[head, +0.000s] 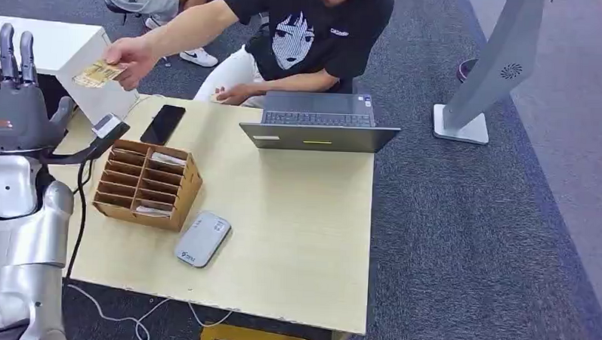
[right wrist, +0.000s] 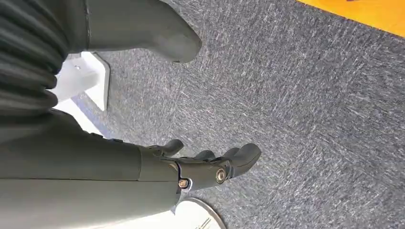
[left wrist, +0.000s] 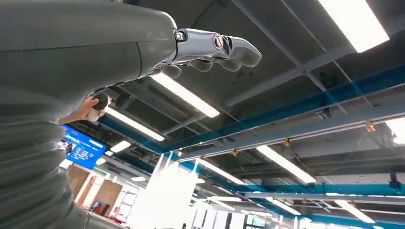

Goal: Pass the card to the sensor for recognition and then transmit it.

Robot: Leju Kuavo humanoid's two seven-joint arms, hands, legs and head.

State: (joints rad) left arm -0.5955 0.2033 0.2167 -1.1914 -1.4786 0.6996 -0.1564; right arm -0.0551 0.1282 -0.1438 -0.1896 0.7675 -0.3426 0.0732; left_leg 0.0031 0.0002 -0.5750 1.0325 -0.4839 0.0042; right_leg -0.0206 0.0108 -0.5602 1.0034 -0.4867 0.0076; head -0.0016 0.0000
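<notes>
A person's hand (head: 132, 58) holds a yellowish card (head: 97, 74) out over the table's far left corner. My left hand (head: 13, 92) is raised at the left edge, fingers straight up and apart, holding nothing, a short way left of the card. In the left wrist view the left hand (left wrist: 210, 50) points at the ceiling with nothing in it. A black camera (head: 109, 127) on a bracket fixed to my left wrist sits beside the left hand. My right hand (right wrist: 210, 164) hangs over grey carpet, fingers loosely spread, holding nothing.
A brown slotted card box (head: 146, 183) stands on the pale table (head: 295, 238), with a grey device (head: 202, 239) in front of it. A black phone (head: 162, 124) and a laptop (head: 318, 124) lie further back. A cable (head: 119, 315) hangs off the near edge.
</notes>
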